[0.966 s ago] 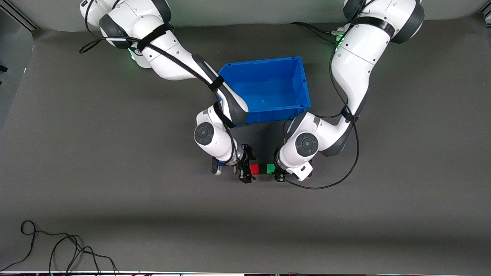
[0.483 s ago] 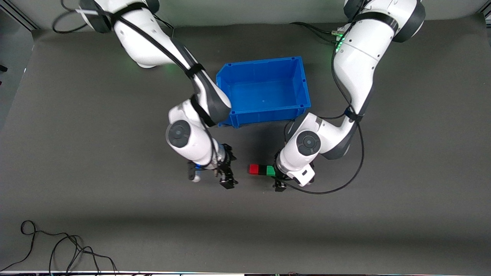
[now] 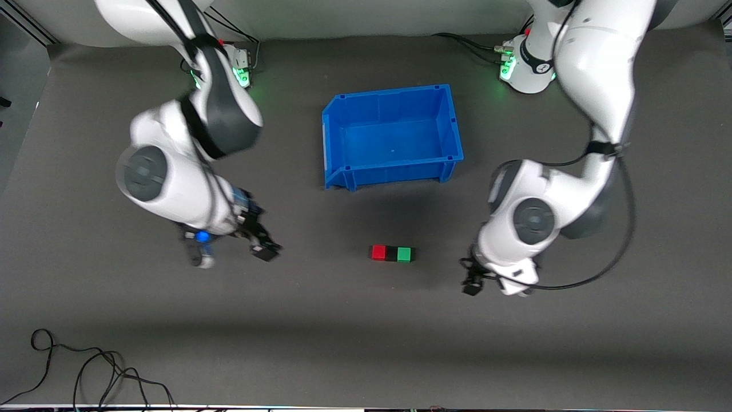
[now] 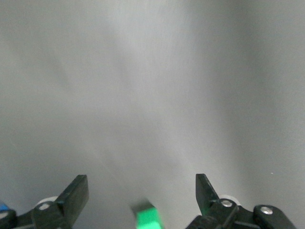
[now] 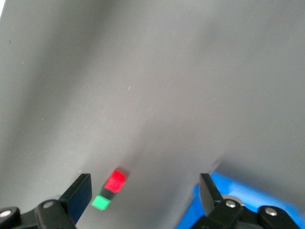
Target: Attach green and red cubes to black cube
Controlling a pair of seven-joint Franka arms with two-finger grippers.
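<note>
The red cube (image 3: 378,252), the black cube (image 3: 391,254) and the green cube (image 3: 404,254) lie in one touching row on the grey mat, the black one in the middle. My right gripper (image 3: 260,239) is open and empty, well off the row toward the right arm's end. Its wrist view shows the red cube (image 5: 116,180), the black cube (image 5: 108,192) and the green cube (image 5: 101,202) between the open fingers. My left gripper (image 3: 474,279) is open and empty, off the row toward the left arm's end. Its wrist view shows only the green cube (image 4: 147,217).
A blue bin (image 3: 394,166) stands farther from the front camera than the cube row; it also shows in the right wrist view (image 5: 238,200). Loose black cables (image 3: 86,366) lie near the mat's front edge at the right arm's end.
Both grippers have let go of the cubes and drawn away from the row, each toward its own arm's end. The three cubes stay joined on the mat.
</note>
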